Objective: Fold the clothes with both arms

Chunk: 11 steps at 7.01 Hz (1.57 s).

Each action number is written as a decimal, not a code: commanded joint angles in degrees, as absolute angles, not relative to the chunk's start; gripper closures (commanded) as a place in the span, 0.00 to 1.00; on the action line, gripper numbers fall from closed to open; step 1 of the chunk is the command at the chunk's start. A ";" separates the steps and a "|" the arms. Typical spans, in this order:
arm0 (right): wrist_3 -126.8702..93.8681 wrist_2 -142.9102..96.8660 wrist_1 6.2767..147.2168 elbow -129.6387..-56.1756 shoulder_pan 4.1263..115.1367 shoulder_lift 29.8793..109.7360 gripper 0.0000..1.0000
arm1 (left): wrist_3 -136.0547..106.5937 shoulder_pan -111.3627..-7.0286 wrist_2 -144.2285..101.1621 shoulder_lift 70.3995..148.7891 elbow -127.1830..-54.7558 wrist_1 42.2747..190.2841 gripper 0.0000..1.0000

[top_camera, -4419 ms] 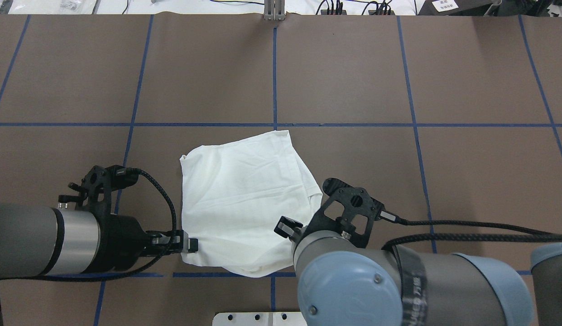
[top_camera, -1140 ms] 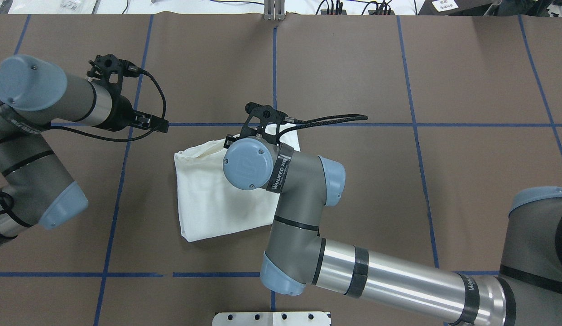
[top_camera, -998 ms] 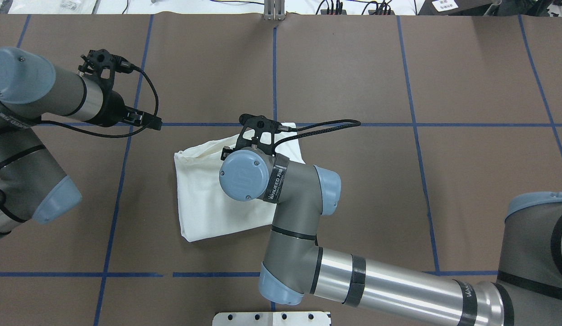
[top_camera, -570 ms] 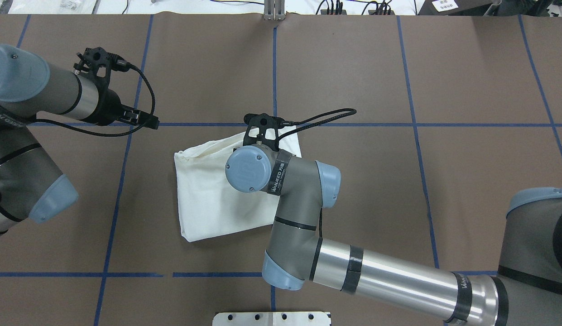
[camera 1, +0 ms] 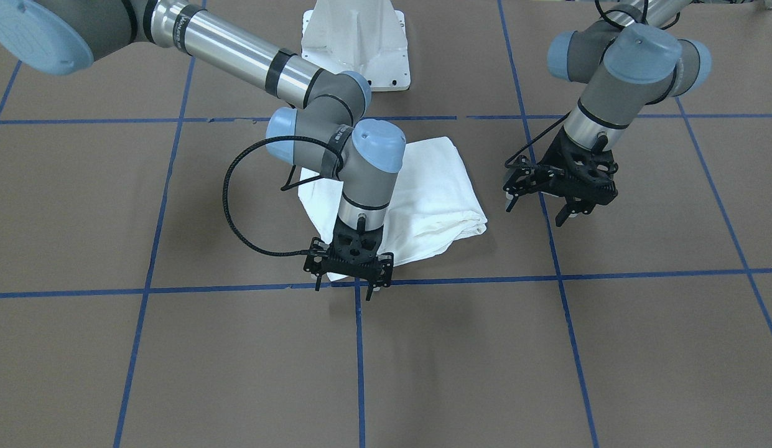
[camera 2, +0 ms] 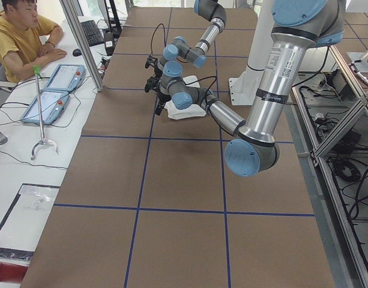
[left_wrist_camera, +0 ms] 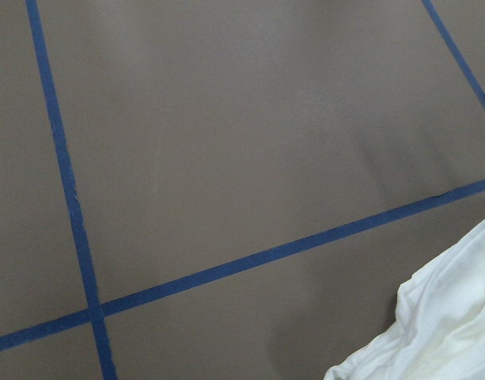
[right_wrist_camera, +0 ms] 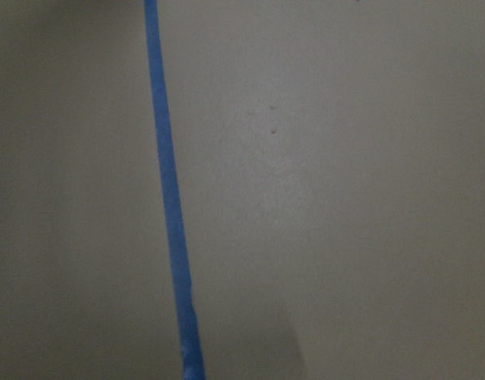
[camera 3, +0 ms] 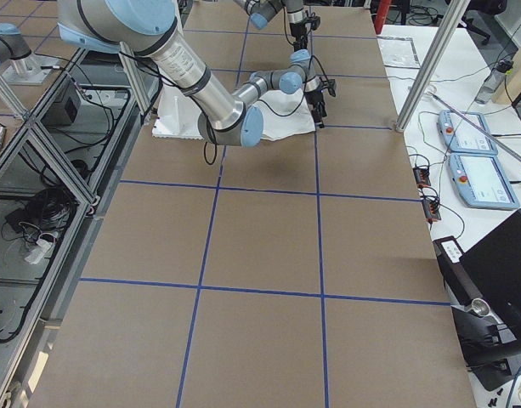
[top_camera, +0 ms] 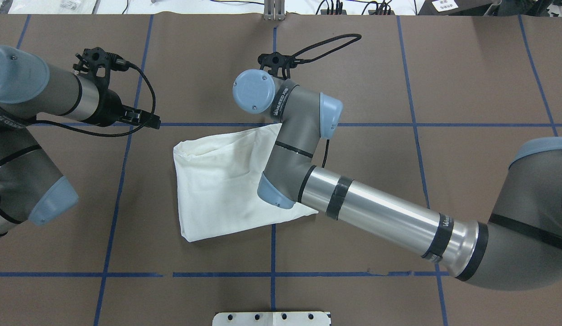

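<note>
Brown table (camera 1: 609, 348), folded white T-shirt (camera 1: 435, 186), left hand (camera 1: 535, 214) open, empty, right hand (camera 1: 343, 289) open, empty

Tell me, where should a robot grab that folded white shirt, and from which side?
Probably the shirt at its far left corner, coming in from the robot's left. Layer edges look stacked and slightly puckered there, giving jaws something to pinch; the near edge looks like a smooth closed fold. The left gripper, jaws apart, hovers nearest that corner.
</note>
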<state>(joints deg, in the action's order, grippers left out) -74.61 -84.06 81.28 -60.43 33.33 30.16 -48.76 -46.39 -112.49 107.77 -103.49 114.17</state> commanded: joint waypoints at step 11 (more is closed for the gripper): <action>-69.70 -91.93 80.95 -69.26 37.79 34.54 0.01 | -57.42 -42.34 -94.92 119.09 -84.66 107.05 0.00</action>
<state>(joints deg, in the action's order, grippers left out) -69.78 -91.92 81.02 -69.25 37.75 34.43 -60.83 -38.84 -94.99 118.80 -87.14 106.69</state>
